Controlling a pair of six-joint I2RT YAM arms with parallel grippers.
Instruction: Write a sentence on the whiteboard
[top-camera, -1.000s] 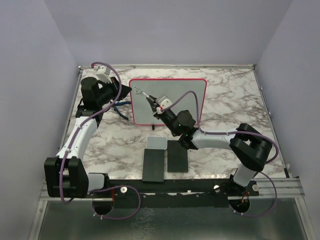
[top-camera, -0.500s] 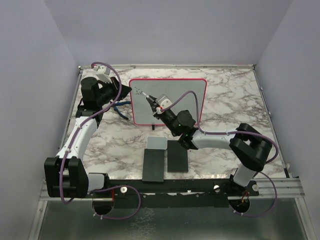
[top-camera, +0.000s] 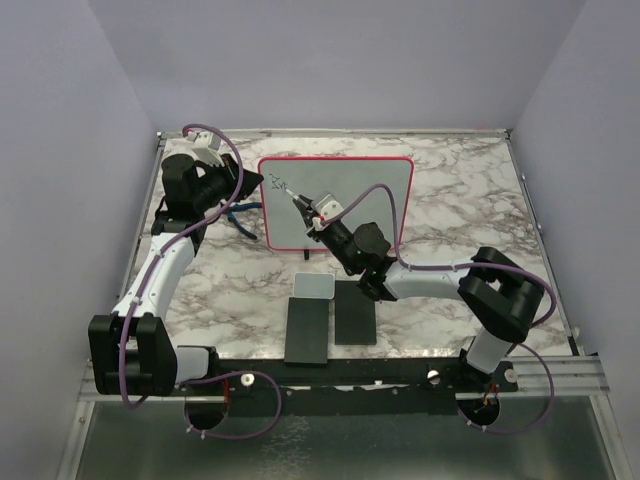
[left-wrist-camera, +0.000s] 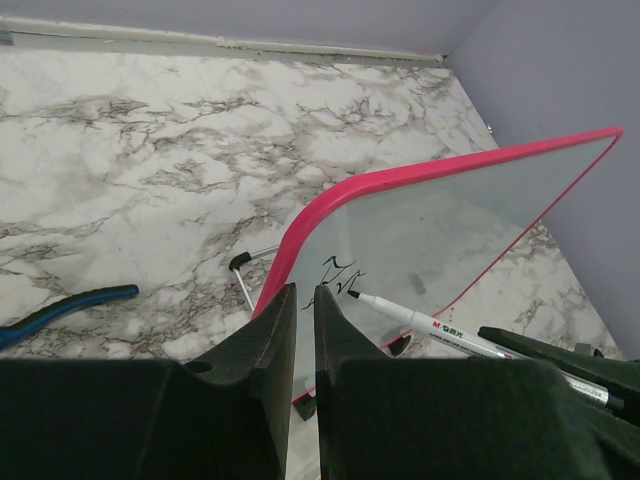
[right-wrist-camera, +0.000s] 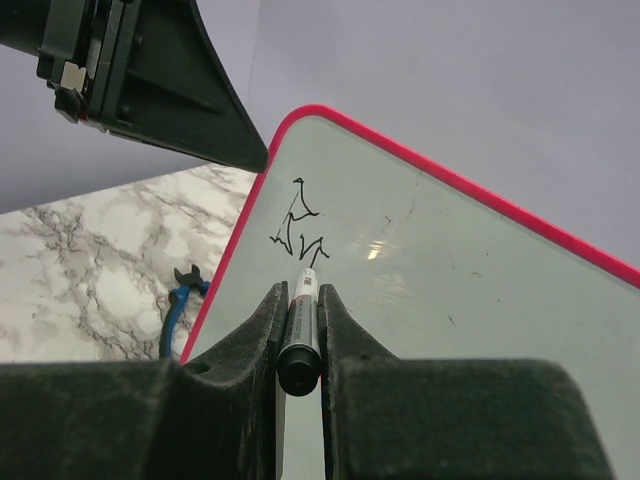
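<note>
Handwriting (right-wrist-camera: 298, 230) near the whiteboard's (top-camera: 345, 175) upper left corner is only a few thin dark strokes, too small to read, and the right arm hides part of the whiteboard's lower edge from above. The right gripper (right-wrist-camera: 300, 290) clamps a marker (right-wrist-camera: 300, 335) whose tip meets the whiteboard just below those strokes, while the left gripper's (left-wrist-camera: 305, 290) fingers stand almost together beside the whiteboard's left rim. The whiteboard stands on a marble-patterned table (top-camera: 460, 190) between pale lilac walls (top-camera: 330, 60).

A blue-handled tool (top-camera: 240, 222) lies on the white, grey-veined marble counter (top-camera: 450, 190), close by the left fingers (left-wrist-camera: 265, 380) and off to the left of the right fingers (right-wrist-camera: 255, 390). Nearer the bases than the right fingers, a small grey-white pad (top-camera: 314, 286) meets the far end of one black slab (top-camera: 306, 332). A second black slab (top-camera: 355, 312) lies just beside it on the right. Pale lilac walls (top-camera: 330, 60) enclose the counter.
</note>
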